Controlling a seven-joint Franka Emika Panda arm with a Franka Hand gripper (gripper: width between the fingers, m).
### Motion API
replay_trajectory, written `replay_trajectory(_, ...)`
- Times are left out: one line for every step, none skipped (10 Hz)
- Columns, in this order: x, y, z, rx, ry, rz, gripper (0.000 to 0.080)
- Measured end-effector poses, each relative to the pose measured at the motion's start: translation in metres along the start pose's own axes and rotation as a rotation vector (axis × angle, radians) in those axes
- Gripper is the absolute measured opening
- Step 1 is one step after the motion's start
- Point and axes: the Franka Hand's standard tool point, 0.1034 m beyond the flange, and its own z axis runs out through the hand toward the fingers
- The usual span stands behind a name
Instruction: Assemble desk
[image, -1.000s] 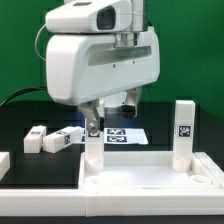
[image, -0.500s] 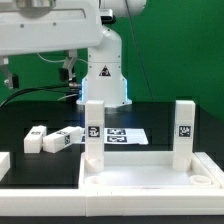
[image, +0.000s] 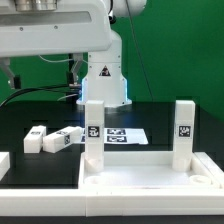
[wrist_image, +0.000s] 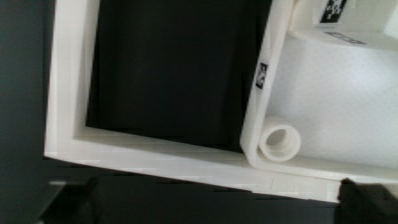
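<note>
The white desk panel (image: 150, 178) lies at the front of the table. Two white tagged legs stand upright in its back corners, one on the exterior view's left (image: 93, 135) and one on the right (image: 185, 130). Two loose legs (image: 35, 139) (image: 63, 138) lie on the black table further left. The arm is raised to the top of the exterior view, where its fingers show at the left. In the wrist view my gripper (wrist_image: 217, 205) is open and empty, its dark fingertips (wrist_image: 71, 200) far apart, high above a white rim (wrist_image: 68, 90) and a round corner socket (wrist_image: 285, 146).
The marker board (image: 122, 134) lies flat behind the panel, between the two upright legs. The robot base (image: 103, 75) stands at the back centre. Another white piece (image: 4, 165) shows at the exterior view's left edge.
The arm has lifted from right in front of the left upright leg to the top of the view, leaving that leg standing. It has barely moved in the last half second.
</note>
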Motion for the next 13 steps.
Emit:
replay_trajectory(-0.019, 0.020, 0.005, 0.050, 0.015, 0.107, 0.0649)
replay_trajectory(-0.049, 0.041, 0.017, 0.053, 0.025, 0.191, 0.0649)
replay_trajectory(-0.075, 0.043, 0.031, 0.069, 0.001, 0.299, 0.0649)
replay_trajectory(-0.093, 0.041, 0.043, 0.081, -0.021, 0.385, 0.0649)
replay_trajectory(-0.095, 0.039, 0.046, 0.083, -0.032, 0.474, 0.0649)
replay_trajectory(-0.092, 0.039, 0.045, 0.082, -0.029, 0.527, 0.0649)
replay_trajectory(-0.092, 0.039, 0.045, 0.081, -0.032, 0.580, 0.0649)
replay_trajectory(-0.092, 0.039, 0.046, 0.081, -0.035, 0.612, 0.0649)
replay_trajectory(-0.093, 0.039, 0.047, 0.081, -0.038, 0.614, 0.0649)
replay_trajectory(-0.111, 0.036, 0.056, 0.124, -0.131, 0.642, 0.0649)
replay_trajectory(-0.132, 0.035, 0.069, 0.154, -0.222, 0.669, 0.0649)
replay_trajectory(-0.151, 0.027, 0.082, 0.194, -0.351, 0.677, 0.0649)
replay_trajectory(-0.155, 0.025, 0.089, 0.219, -0.436, 0.676, 0.0649)
